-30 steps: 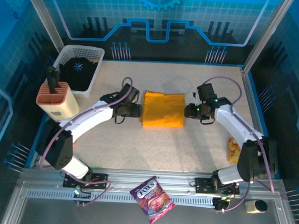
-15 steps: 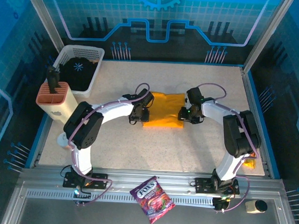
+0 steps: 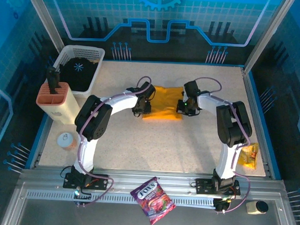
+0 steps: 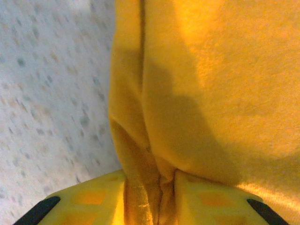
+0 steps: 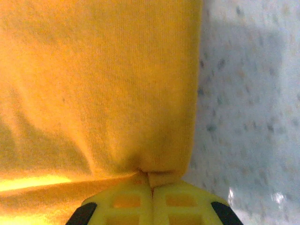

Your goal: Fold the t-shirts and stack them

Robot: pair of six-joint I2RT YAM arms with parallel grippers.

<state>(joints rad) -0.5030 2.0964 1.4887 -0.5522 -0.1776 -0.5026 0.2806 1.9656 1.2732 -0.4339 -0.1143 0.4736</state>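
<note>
The speckled worktop (image 3: 188, 144) carries one t-shirt (image 3: 163, 101), a golden-yellow folded rectangle. It lies flat, nearer the far edge than the near one and about midway between the left and right edges. The two arms reach in to it from opposite sides.

The left gripper (image 3: 144, 110) is on the shirt's left edge. Its pads (image 4: 89, 199) are clamped on a bunched ridge of fabric. The right gripper (image 3: 182, 108) is on the shirt's right edge, with its pads (image 5: 124, 201) pressed together on a small tuck of cloth.

The grippers are already sliding the shirt toward the far edge, low over the worktop. Whether each pinch has caught every layer cannot be told. To do it well, both sides should move together and level, with the cloth kept lightly taut between them, so no lower layer slides out and opens the fold.
</note>
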